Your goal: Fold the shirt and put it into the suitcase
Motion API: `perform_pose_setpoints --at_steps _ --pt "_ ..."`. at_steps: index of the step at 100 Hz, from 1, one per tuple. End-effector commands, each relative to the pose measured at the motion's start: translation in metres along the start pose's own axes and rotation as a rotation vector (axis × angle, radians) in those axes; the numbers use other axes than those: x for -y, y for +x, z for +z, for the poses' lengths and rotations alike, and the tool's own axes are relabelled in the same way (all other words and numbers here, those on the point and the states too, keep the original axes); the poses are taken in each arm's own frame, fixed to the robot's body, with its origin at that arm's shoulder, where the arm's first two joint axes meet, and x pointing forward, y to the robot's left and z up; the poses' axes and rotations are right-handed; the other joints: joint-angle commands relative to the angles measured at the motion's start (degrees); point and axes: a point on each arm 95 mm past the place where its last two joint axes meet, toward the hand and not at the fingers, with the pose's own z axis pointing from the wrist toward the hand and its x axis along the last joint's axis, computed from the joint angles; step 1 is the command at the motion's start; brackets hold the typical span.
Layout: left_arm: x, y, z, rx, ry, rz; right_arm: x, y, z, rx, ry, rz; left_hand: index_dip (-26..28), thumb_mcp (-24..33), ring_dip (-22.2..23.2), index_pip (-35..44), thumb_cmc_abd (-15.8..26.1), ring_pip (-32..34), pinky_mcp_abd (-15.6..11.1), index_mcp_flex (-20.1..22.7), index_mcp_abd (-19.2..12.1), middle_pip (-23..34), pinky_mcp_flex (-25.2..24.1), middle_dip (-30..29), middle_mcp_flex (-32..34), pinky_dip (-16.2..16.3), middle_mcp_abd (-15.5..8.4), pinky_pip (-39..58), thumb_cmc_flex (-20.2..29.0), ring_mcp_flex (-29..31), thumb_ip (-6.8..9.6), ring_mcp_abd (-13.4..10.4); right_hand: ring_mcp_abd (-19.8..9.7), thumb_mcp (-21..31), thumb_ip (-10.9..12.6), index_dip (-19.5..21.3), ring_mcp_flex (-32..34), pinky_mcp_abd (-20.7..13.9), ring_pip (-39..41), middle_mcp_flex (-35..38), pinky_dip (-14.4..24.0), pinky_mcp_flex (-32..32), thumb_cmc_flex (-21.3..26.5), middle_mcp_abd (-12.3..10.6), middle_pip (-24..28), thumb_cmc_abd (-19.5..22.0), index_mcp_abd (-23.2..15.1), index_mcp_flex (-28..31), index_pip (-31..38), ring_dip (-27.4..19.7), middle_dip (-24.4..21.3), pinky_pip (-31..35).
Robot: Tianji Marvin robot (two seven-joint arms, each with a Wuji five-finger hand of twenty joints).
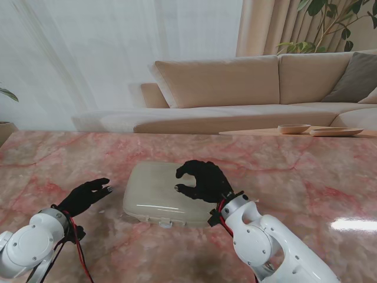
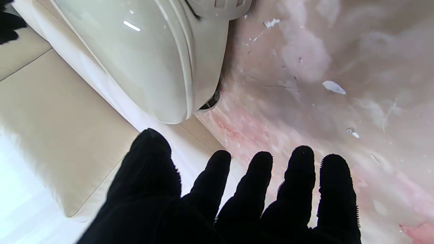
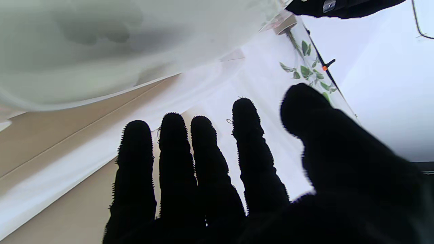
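Observation:
A cream hard-shell suitcase (image 1: 154, 188) lies shut on the pink marble table (image 1: 294, 177), its latch (image 1: 165, 223) facing me. My right hand (image 1: 203, 180) hovers over the lid's right part, fingers curved and apart, holding nothing. To the left of the case, my left hand (image 1: 85, 196) is open above the table, a short gap away. The left wrist view shows the case's rounded corner (image 2: 135, 61) beyond my spread left hand (image 2: 237, 196). In the right wrist view the lid (image 3: 101, 44) lies close past my right hand (image 3: 237, 176). No shirt is visible.
A beige sofa (image 1: 235, 88) stands behind the table. A shallow bowl (image 1: 293, 128) and a flat dish (image 1: 336, 131) sit on a low wooden surface at the far right. A plant (image 1: 330, 23) stands in the back corner.

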Motion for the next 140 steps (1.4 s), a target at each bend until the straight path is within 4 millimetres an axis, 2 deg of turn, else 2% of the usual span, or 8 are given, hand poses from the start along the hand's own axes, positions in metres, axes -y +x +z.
perform_pose_setpoints --at_steps 1,11,26,56,68,99,115,140 --pt "0.003 0.006 -0.006 -0.031 0.008 0.007 0.008 0.004 0.009 -0.019 0.031 0.015 0.28 -1.79 1.01 1.03 0.51 1.67 1.56 0.88 -3.14 0.44 0.43 1.03 2.60 1.26 -1.01 1.23 2.64 2.04 0.55 1.29 -1.62 3.22 1.68 -1.06 1.66 -1.87 0.39 0.62 -1.12 0.48 2.06 -1.20 1.19 -1.68 -1.16 -2.33 1.26 -1.22 0.35 1.66" --pt "0.009 0.013 -0.010 -0.070 0.017 0.007 0.016 0.003 0.016 -0.029 0.067 0.018 0.42 -1.85 2.27 1.59 0.43 3.46 2.06 1.39 -4.92 0.70 1.21 1.31 4.30 1.83 -1.02 2.85 4.92 3.78 0.52 1.47 -1.96 7.28 1.77 -1.47 1.80 -2.35 0.92 0.34 -1.45 0.80 4.24 -1.46 2.22 -3.01 -1.18 -3.50 2.08 -1.22 0.54 2.41" --pt "0.013 0.024 -0.017 -0.133 0.012 -0.018 0.027 -0.002 0.020 -0.021 0.131 0.038 0.70 -1.85 5.92 2.85 0.09 8.14 2.91 2.66 -8.03 1.99 3.38 2.37 8.23 2.97 -1.24 6.69 8.57 8.13 0.59 2.16 -2.21 12.61 3.42 -0.43 1.94 -2.95 2.30 0.12 -1.88 1.17 6.51 -1.66 3.96 -4.23 -1.17 -3.28 1.57 -0.94 0.87 3.66" --pt "0.008 0.045 -0.031 -0.273 -0.052 -0.112 0.037 -0.010 0.015 -0.007 0.216 0.062 0.40 -1.81 15.45 4.69 -0.32 19.79 3.93 5.46 -10.88 11.17 8.35 6.03 12.85 7.44 -1.92 17.90 10.84 15.48 0.58 2.97 -2.09 12.70 3.39 0.58 3.01 -3.30 5.16 0.55 -1.85 2.13 5.67 -1.60 6.32 -4.80 -0.71 -3.07 0.93 0.17 1.92 5.72" --pt "0.001 0.051 -0.037 -0.326 -0.101 -0.165 0.039 -0.013 0.013 0.000 0.240 0.070 1.34 -1.81 19.18 5.46 -1.05 24.74 4.16 6.26 -10.68 15.91 10.68 7.39 14.60 9.73 -2.31 22.39 12.37 18.56 0.32 3.16 -2.06 12.40 3.10 0.78 3.26 -3.35 6.18 0.73 -1.76 2.57 5.71 -1.55 6.97 -4.87 -0.76 -3.12 1.04 0.58 2.34 6.57" --pt "-0.022 0.055 -0.042 -0.381 -0.295 -0.261 0.046 -0.023 0.014 0.028 0.290 0.099 -0.93 -1.85 22.40 4.38 -0.92 29.76 4.76 5.65 -6.98 24.33 13.05 12.39 17.31 11.74 -3.43 26.95 10.47 21.79 0.70 2.92 -1.95 11.58 2.62 0.84 3.28 -3.10 6.82 0.85 -1.89 2.58 5.08 -1.43 7.22 -5.16 -0.76 -3.14 1.48 0.73 2.56 7.13" --pt "-0.024 0.053 -0.045 -0.366 -0.385 -0.254 0.048 -0.025 0.015 0.036 0.314 0.101 -1.68 -1.78 24.25 4.09 -1.00 33.38 5.14 5.81 -5.43 28.57 15.26 15.54 19.34 13.17 -4.20 29.95 9.97 24.54 0.72 2.73 -1.82 10.97 2.47 0.66 3.15 -2.94 6.84 0.68 -1.99 2.45 4.74 -1.44 7.09 -4.88 -0.65 -3.26 1.47 0.68 2.53 7.22" --pt "-0.035 0.045 -0.050 -0.333 -0.529 -0.288 0.050 -0.030 0.015 0.048 0.342 0.104 -4.39 -1.69 28.83 2.95 -1.70 44.88 6.00 4.59 -4.88 39.65 22.92 22.06 23.54 20.91 -7.31 36.47 11.25 31.99 0.86 0.80 -1.85 10.65 2.46 0.52 3.05 -2.88 6.83 0.72 -2.12 2.36 4.67 -1.38 7.08 -4.88 -0.63 -3.23 1.55 0.62 2.55 7.29"
